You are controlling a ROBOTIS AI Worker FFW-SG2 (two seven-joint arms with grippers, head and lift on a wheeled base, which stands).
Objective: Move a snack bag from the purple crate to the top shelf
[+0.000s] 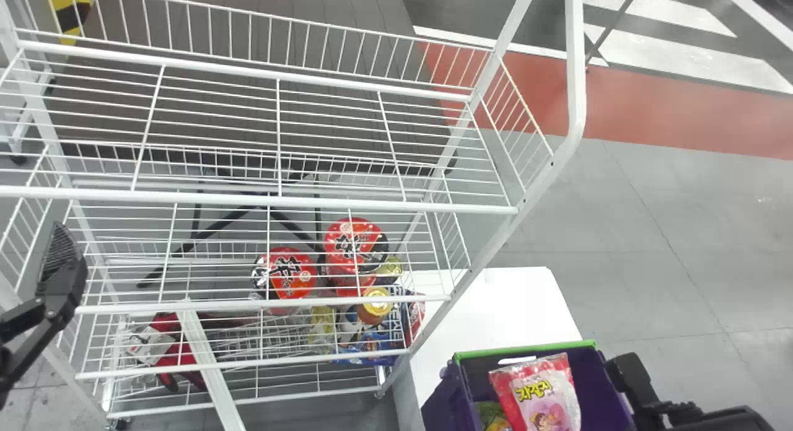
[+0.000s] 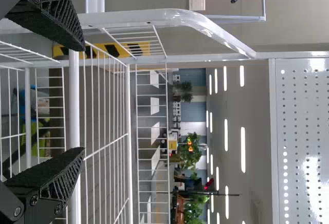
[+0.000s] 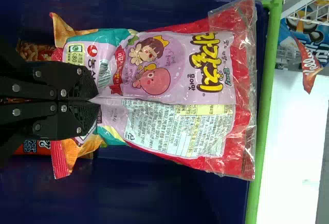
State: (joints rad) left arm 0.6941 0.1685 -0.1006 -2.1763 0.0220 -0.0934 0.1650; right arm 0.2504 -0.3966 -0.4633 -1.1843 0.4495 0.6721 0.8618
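Note:
The red and pink snack bag [image 1: 538,394] stands out of the purple crate [image 1: 458,391] at the lower right of the head view. My right gripper [image 1: 632,381] is at the crate's right side there. In the right wrist view, the right gripper [image 3: 96,102] is shut on one end of the snack bag [image 3: 169,75]; the rest spreads toward the crate's green rim [image 3: 264,111]. My left gripper [image 1: 61,273] is parked by the shelf's left side; in the left wrist view, the left gripper [image 2: 85,100] is open with nothing between its fingers. The top shelf [image 1: 334,130] is white wire.
Red-lidded cups [image 1: 353,242] and other packs stand on the lower shelves. The rack's right post [image 1: 545,171] rises between the shelves and the floor at right. A white table [image 1: 495,307] borders the crate. More snacks [image 1: 494,417] lie inside the crate.

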